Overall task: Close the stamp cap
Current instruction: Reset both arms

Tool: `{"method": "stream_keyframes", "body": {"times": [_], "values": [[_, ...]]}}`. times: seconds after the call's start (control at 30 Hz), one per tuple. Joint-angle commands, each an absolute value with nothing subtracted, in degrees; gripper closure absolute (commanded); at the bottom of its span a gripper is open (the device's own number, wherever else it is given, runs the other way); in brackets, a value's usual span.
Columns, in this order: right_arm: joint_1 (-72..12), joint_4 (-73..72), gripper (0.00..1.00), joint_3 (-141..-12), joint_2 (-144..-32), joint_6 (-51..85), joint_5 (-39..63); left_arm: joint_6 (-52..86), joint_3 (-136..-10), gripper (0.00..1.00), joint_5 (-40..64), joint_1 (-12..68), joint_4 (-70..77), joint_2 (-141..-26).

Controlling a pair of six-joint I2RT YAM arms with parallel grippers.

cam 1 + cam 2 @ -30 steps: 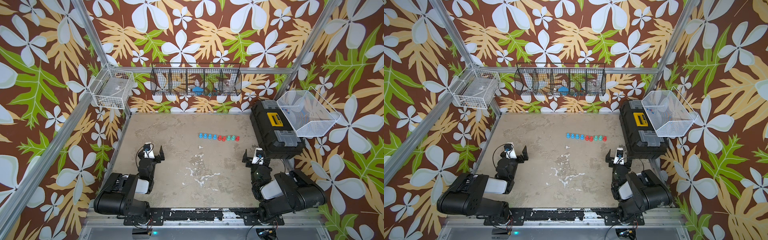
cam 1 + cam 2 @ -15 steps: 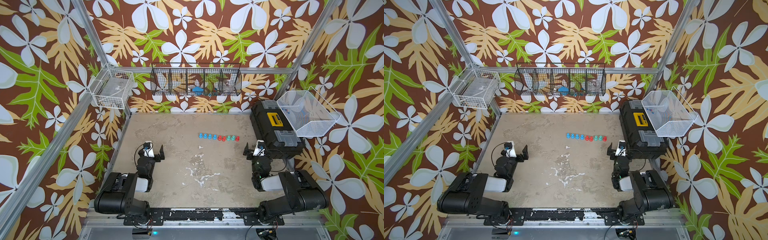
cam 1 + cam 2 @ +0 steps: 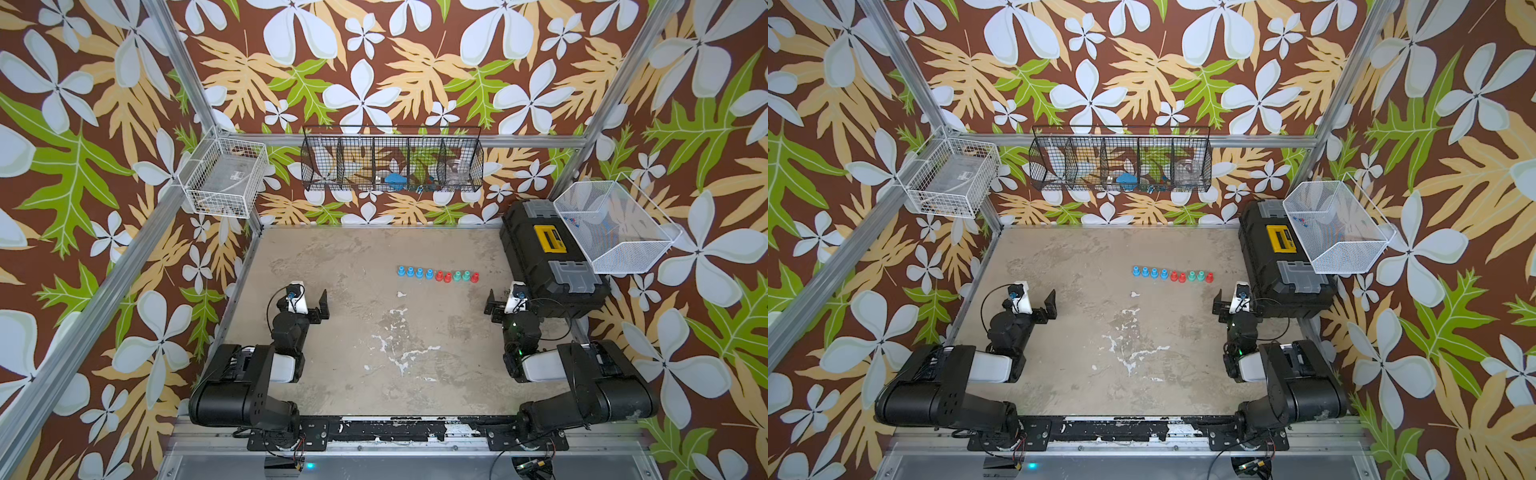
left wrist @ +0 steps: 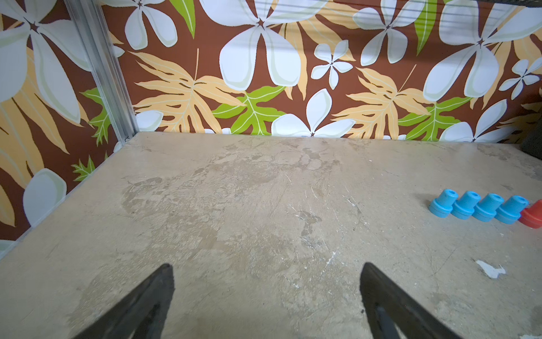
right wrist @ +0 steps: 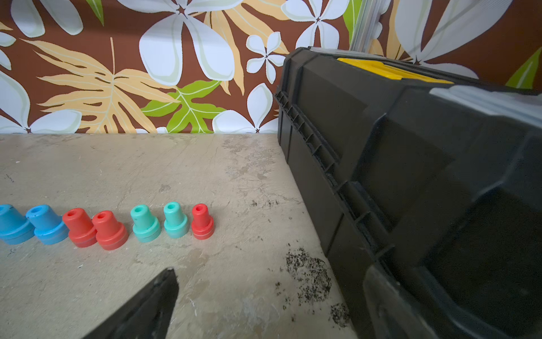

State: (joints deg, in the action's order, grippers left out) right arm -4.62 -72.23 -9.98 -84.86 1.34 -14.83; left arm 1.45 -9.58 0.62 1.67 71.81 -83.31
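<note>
Approach step: left gripper (image 4: 267,265) and right gripper (image 3: 508,302) hover low, fingers spread wide, empty.
Nine stamps (image 3: 437,274) stand in one row on the tabletop (image 3: 353,353), 2 o'clock from left, 10 o'clock from right: four blue, three red, two green. Next, likely: reach one and press it shut; which stands open, unclear.

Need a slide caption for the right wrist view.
Row of blue, red and green stamps on the table, black toolbox past its red end.

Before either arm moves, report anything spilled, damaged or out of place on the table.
Black specks lie scattered beside the black toolbox, like spilled grit. The tabletop coating is chipped white mid-table. The stamps stand upright in a row.
</note>
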Motion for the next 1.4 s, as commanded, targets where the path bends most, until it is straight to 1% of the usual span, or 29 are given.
{"method": "stream_keyframes", "body": {"times": [0.0, 0.03, 0.1, 1.37], "values": [[-4.66, -72.29, 0.00, -10.06, -84.64, 1.76, -14.44, 1.54, -9.12, 0.00, -3.43, 3.21, 72.85, -82.91], [-4.66, -72.29, 0.00, -10.09, -84.64, 1.75, -14.48, 1.44, -9.05, 0.00, -7.53, 4.47, 72.91, -82.86], [-4.66, -72.26, 0.00, -10.09, -84.65, 1.69, -14.48, 1.15, -8.53, 0.00, -9.23, 5.20, 74.25, -82.89], [-4.66, -72.20, 0.00, -10.11, -84.72, 1.76, -14.41, 1.32, -9.29, 0.00, -7.76, 4.58, 73.06, -83.06]]}}
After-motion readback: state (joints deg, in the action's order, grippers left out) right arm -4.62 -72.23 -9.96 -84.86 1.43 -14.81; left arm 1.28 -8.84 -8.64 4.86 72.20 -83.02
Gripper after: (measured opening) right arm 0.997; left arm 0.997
